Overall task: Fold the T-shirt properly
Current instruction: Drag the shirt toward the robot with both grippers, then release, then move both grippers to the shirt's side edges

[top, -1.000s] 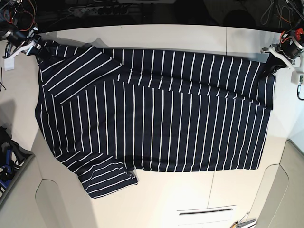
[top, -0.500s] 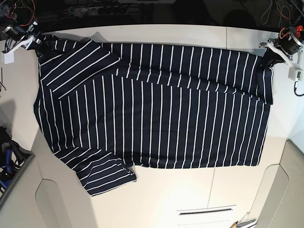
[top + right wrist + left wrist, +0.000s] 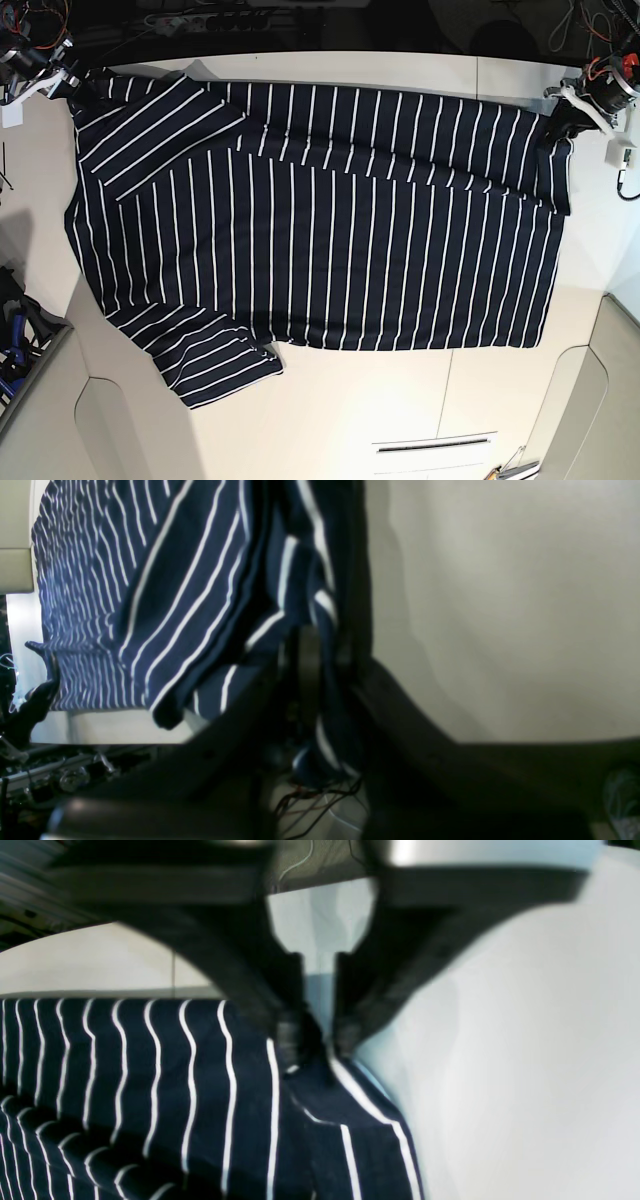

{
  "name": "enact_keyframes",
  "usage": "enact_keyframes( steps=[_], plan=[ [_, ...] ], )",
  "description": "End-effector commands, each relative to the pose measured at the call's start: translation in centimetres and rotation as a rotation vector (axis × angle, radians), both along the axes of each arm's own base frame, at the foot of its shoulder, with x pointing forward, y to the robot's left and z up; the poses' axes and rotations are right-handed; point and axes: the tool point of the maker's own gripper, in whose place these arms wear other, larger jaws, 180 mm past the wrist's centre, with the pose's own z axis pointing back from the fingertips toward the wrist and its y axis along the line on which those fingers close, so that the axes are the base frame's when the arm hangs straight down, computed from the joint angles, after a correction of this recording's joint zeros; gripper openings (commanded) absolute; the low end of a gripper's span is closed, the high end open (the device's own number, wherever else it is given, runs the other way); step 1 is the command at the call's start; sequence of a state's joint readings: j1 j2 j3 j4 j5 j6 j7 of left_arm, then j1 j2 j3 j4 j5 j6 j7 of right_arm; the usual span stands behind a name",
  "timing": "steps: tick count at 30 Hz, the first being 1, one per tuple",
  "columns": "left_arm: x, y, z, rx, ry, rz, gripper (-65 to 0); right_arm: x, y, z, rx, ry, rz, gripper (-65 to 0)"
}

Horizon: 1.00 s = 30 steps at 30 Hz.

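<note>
Spread T-shirt (image 3: 320,215) flat across table (image 3: 400,410); far side, with its sleeve, folded over the body. Right gripper (image 3: 320,690) clamped cloth at one far corner; left gripper (image 3: 317,1040) slightly parted at the other, grip unclear.

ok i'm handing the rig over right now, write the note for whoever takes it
Left gripper: jaws slightly apart at the T-shirt corner; cloth sits at the tips, but whether it is gripped cannot be told.
Right gripper: shut on the T-shirt's opposite far corner, cloth bunched between its fingers.
T-shirt: spread across the table, far edge stretched between the two grippers, one sleeve lying over the body at the right gripper's end.
Done: shirt laid out, far side folded over with that sleeve.
Left: the remaining folds.
</note>
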<state>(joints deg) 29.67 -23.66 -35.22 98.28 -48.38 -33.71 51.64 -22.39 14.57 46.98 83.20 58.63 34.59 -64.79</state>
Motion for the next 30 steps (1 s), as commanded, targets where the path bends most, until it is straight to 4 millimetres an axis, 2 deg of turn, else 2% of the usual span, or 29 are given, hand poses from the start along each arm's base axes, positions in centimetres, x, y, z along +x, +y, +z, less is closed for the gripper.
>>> enact_keyframes(
  steps=[1,4,6,10,12,16,20,23,26,30],
  plan=[
    [0.6,0.4,1.0,0.014,-0.032,-0.005,-47.5,0.4,-0.9,0.8,-0.028,-0.024,0.003,-62.0],
    [0.6,0.4,1.0,0.014,-0.031,-0.006,-46.4,0.5,-1.0,0.9,-0.031,-0.03,-0.003,-42.1],
    [0.6,0.9,1.3,0.021,-0.038,0.007,-46.4,0.5,-1.3,1.0,-0.036,-0.033,-0.012,-35.9],
    [0.5,3.6,3.0,0.065,-0.083,0.077,-46.4,0.6,-3.4,2.3,-0.07,-0.071,-0.072,-35.5],
    [0.7,5.0,4.5,0.083,-0.13,0.112,-46.4,0.8,-4.6,3.8,-0.098,-0.115,-0.106,-35.5],
    [0.9,6.3,7.2,0.093,-0.217,0.136,-46.4,2.0,-7.2,7.4,-0.198,-0.227,-0.162,-35.5],
    [1.2,6.4,7.8,0.1,-0.235,0.136,-46.4,4.1,-9.1,9.8,-0.289,-0.29,-0.16,-35.5],
    [1.4,6.1,8.0,0.08,-0.251,0.136,-42.9,5.7,-10.2,11.2,-0.338,-0.325,-0.152,-35.5],
    [1.5,5.9,8.1,0.073,-0.259,0.125,-37.9,7.1,-10.3,12.0,-0.355,-0.346,-0.132,-35.5],
    [1.3,6.2,7.9,0.098,-0.243,0.124,-31.3,8.1,-9.8,11.9,-0.366,-0.348,-0.102,-35.5]
  ],
)
